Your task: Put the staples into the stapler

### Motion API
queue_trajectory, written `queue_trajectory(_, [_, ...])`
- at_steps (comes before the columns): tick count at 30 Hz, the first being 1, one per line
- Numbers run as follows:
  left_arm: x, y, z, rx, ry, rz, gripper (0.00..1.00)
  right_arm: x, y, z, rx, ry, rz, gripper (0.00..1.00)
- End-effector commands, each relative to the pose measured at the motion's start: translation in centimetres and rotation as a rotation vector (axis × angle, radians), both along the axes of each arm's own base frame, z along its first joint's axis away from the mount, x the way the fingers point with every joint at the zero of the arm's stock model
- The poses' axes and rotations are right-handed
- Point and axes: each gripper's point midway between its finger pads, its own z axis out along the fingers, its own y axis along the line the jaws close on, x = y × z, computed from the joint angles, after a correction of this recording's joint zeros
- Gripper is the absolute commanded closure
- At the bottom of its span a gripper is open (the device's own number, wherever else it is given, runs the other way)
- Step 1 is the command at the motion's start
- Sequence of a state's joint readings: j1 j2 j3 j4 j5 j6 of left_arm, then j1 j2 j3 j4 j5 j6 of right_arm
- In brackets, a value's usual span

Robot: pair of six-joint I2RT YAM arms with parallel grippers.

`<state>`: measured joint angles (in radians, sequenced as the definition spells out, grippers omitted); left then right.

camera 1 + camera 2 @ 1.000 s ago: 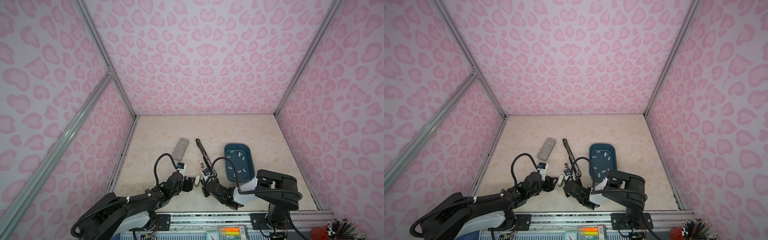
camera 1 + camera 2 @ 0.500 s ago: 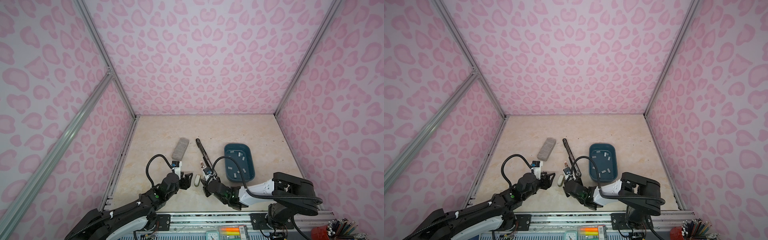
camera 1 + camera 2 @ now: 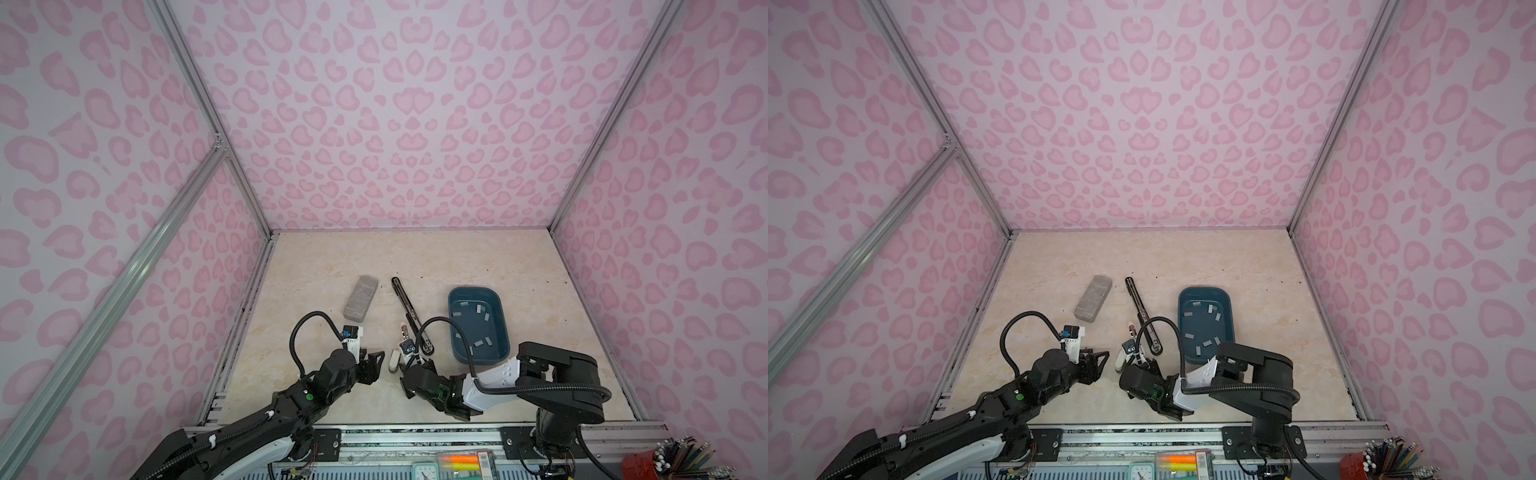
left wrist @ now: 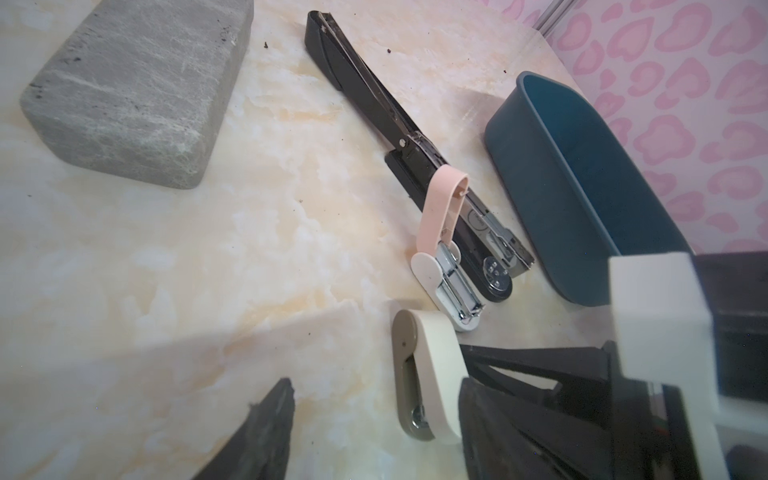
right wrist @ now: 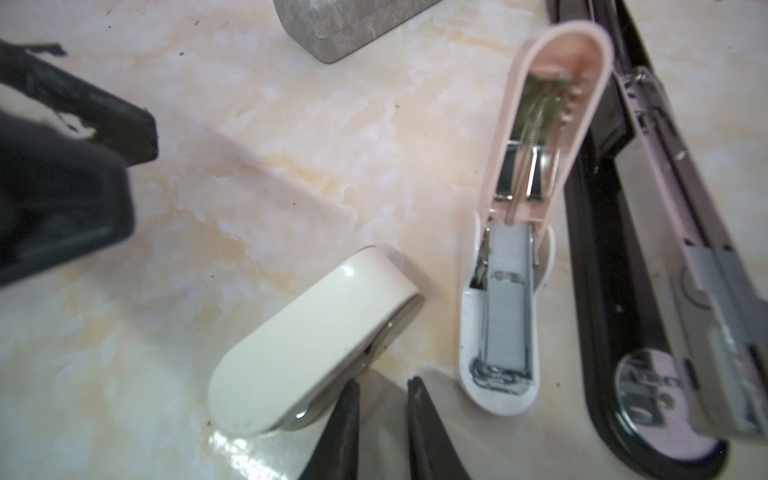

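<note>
The staples lie scattered loose inside the blue tray, on the right half of the marbled surface. Left of the tray, a grey block lies flat. Between them the black stapler lies unfolded. Just beside its near end sits a pink stapler, its lid swung up and a grey strip in its channel. A closed cream stapler lies between the two grippers. The left gripper has its fingers spread about halfway, holding nothing. The right gripper has its fingers a narrow gap apart, with nothing between them.
</note>
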<state>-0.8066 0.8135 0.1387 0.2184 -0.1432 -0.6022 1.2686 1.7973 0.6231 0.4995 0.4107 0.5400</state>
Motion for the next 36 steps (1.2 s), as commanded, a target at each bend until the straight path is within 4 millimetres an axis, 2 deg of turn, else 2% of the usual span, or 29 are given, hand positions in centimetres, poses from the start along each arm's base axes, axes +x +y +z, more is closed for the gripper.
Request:
queue_trajectory(1, [0.3, 0.8, -0.5, 0.016, 0.008, 0.052, 0.36, 0.1, 0.8, -0.5, 0.021, 0.024, -0.003, 0.78])
queue_trajectory(10, [0.7, 3.0, -1.8, 0.080, 0.036, 0.165, 0.36, 1.9, 2.6, -1.6, 0.041, 0.090, -0.011, 0.79])
queue_trajectory(19, [0.9, 3.5, -1.8, 0.085, 0.040, 0.184, 0.36, 3.0, 2.4, -2.5, 0.043, 0.134, -0.037, 0.80])
queue_trajectory(29, [1.4, 3.2, -0.5, 0.048, 0.012, 0.170, 0.38, 4.2, 1.0, -2.4, 0.035, 0.134, -0.119, 0.80])
queue_trajectory(36, [1.5, 2.9, 0.6, 0.012, 0.005, 0.149, 0.39, 5.3, 1.0, -3.1, 0.027, 0.175, -0.155, 0.80])
